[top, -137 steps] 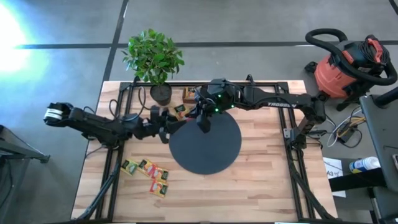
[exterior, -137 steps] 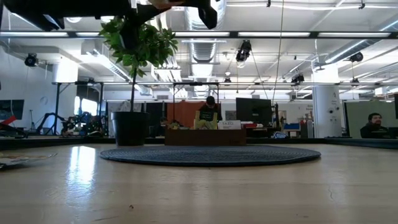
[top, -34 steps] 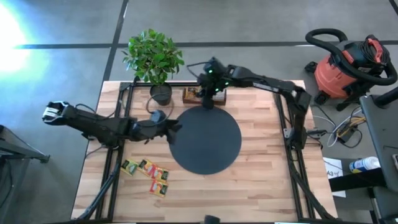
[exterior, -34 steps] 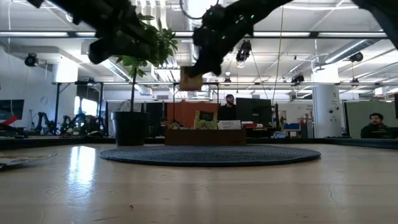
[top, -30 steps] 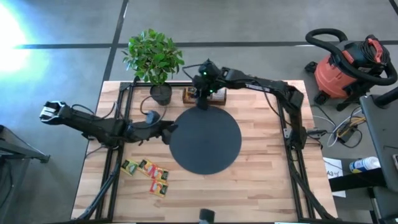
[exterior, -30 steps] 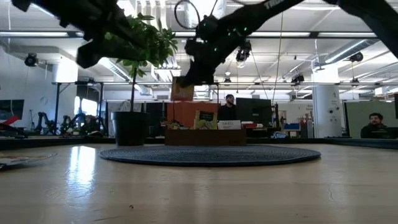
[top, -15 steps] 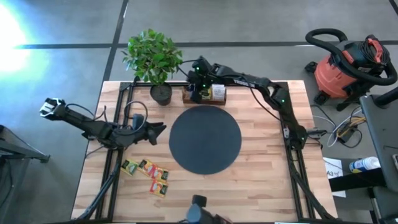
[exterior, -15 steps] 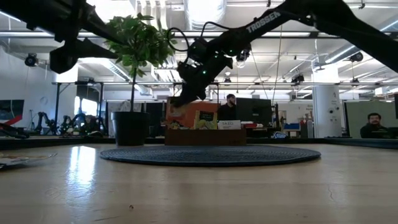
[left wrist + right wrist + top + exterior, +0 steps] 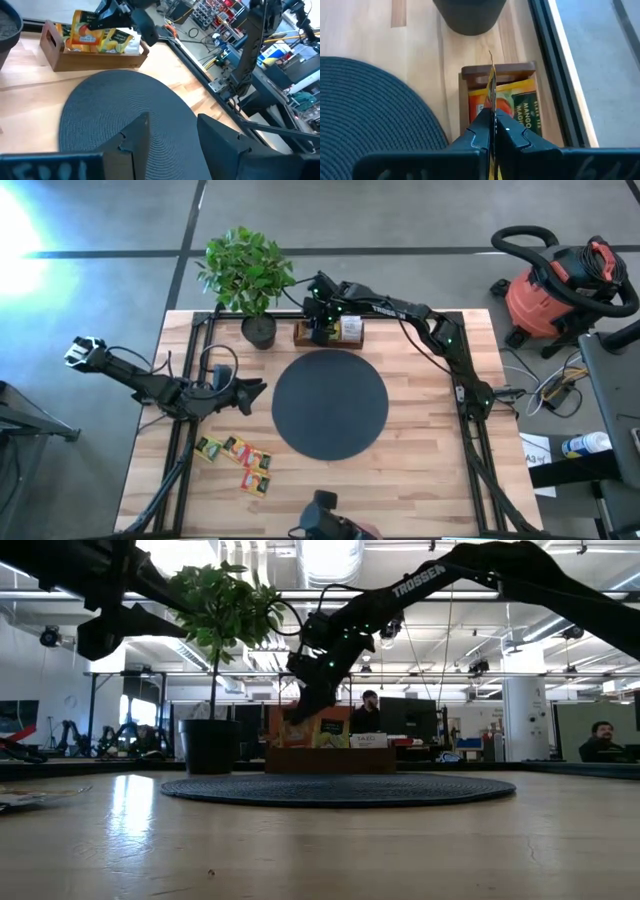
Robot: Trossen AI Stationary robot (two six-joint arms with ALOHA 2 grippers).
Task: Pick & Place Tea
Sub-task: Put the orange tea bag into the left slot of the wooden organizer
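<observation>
Right wrist view: my right hand [image 9: 490, 131] is clamped on an orange tea sachet [image 9: 491, 87], edge-on above the wooden tray [image 9: 498, 70], apparently not yet seated. Next move: lower, then release. My left hand [image 9: 254, 389], fingers apart, waits beside the black mat [image 9: 330, 402].

The right gripper [image 9: 491, 131] pinches a thin tea sachet [image 9: 491, 95] edge-on between closed fingers, directly over the wooden tray [image 9: 498, 71]. An orange-red sachet [image 9: 479, 106] and a green one [image 9: 527, 112] lie inside it. The black mat [image 9: 375, 107] lies at nine o'clock of the tray, a dark pot [image 9: 469, 14] at twelve, on the worktop [image 9: 355, 30]
</observation>
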